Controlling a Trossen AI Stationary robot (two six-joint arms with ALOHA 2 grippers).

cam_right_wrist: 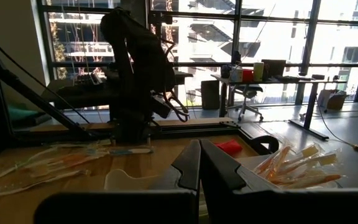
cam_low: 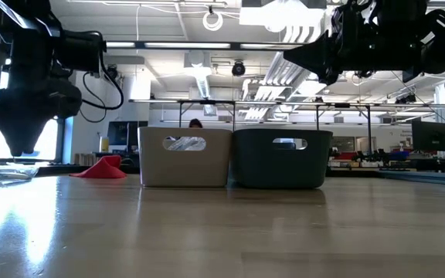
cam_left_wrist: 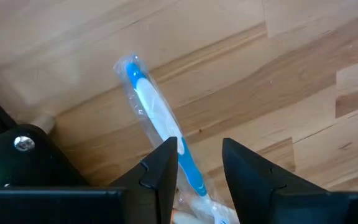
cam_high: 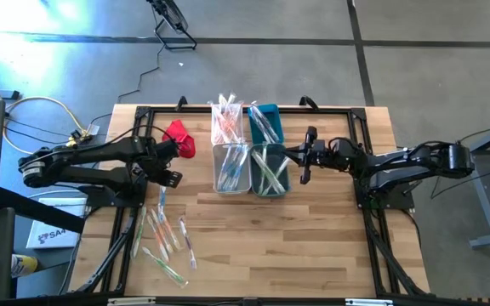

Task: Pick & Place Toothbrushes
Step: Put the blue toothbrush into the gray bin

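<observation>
Left tool (cam_left_wrist: 199, 163), part-open astride clear-wrapped blue toothbrush (cam_left_wrist: 160, 124) on wooden worktop (cam_left_wrist: 278, 74), nothing gripped; slick wrapper risks slipping.

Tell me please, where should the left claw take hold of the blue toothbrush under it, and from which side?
Probably at the middle of the handle, coming straight down from above. The blue toothbrush lies flat on the table in its clear wrapper, so the left claw, open above it, should put one finger on each long side.
</observation>
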